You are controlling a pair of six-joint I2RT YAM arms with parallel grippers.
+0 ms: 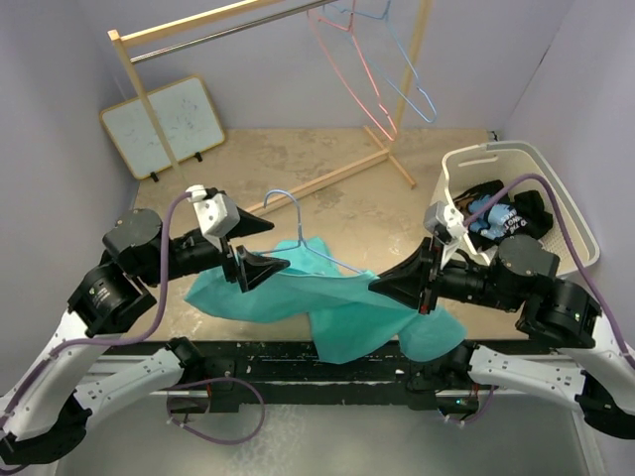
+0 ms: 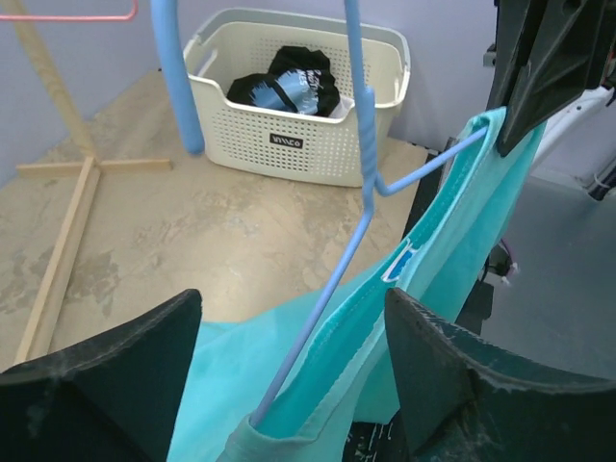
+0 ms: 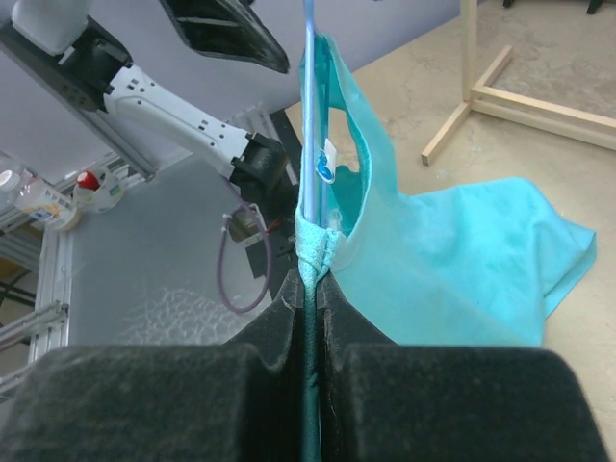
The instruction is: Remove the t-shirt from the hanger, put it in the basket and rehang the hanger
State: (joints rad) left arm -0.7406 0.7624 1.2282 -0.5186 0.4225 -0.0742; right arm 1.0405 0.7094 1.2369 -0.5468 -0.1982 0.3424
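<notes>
Teal t-shirt (image 1: 337, 302) on a blue hanger (image 1: 297, 223), held over the near edge of the table (image 1: 298, 164) between both arms. Top view: left gripper (image 1: 268, 246) at one shoulder, right gripper (image 1: 382, 285) at the other. Left wrist view: fingers (image 2: 115, 375) spread, with hanger wire and shoulder seam between them, seemingly untouched. Right wrist view: fingers (image 3: 192, 395) pressed together, pinching fabric over the wire. Judged best practice: close the left on cloth alone, not wire, then draw it off the hanger's end.

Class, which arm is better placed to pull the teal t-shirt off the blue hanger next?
Left. The left gripper is open with the t-shirt shoulder between its jaws; the right gripper is shut on the hanger, steadying it.
</notes>
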